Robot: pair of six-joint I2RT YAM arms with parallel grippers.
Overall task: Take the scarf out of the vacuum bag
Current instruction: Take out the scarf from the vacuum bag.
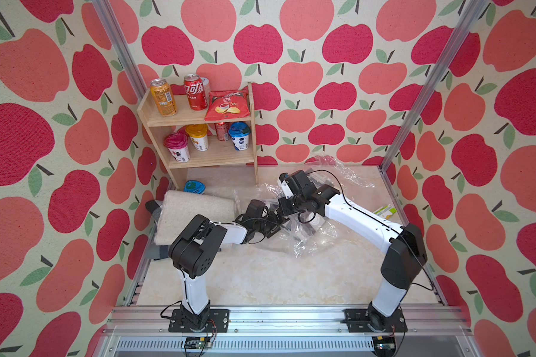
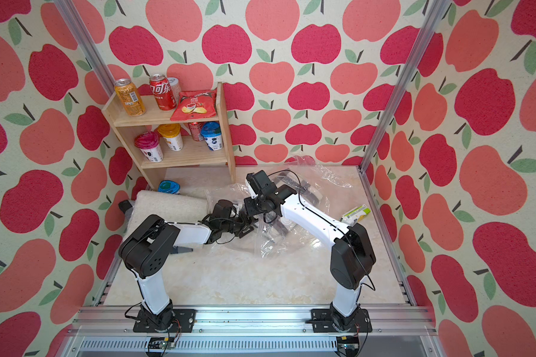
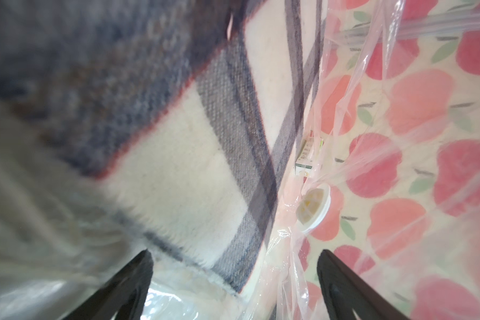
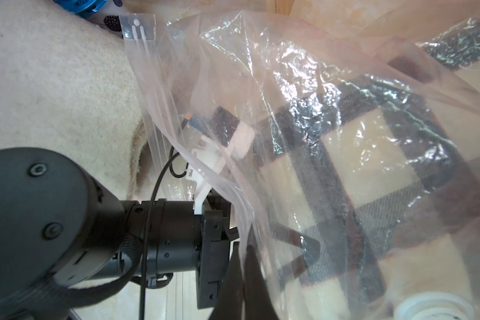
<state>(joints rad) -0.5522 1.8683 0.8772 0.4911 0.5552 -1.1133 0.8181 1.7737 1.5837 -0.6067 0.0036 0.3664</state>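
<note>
Built alike: left arm [image 1: 195, 290] at lower left, right arm [image 1: 353, 216] at right, white link shells between bulky black joint housings. Bolted to black base plates [image 1: 220, 320] at the frame's bottom edge. Strung with thin black cables [image 4: 144, 249]. Small round holes in the left elbow housing [image 1: 192, 247]. Slim black tapered fingers [image 3: 130, 282] on the left gripper [image 3: 234, 252].

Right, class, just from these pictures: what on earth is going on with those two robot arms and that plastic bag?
The right claw is shut on the edge of the clear vacuum bag, holding its mouth up. The left claw is open and reaches into the bag toward the plaid scarf, with no grip on it yet. The scarf lies inside the bag, not yet taken out.
</note>
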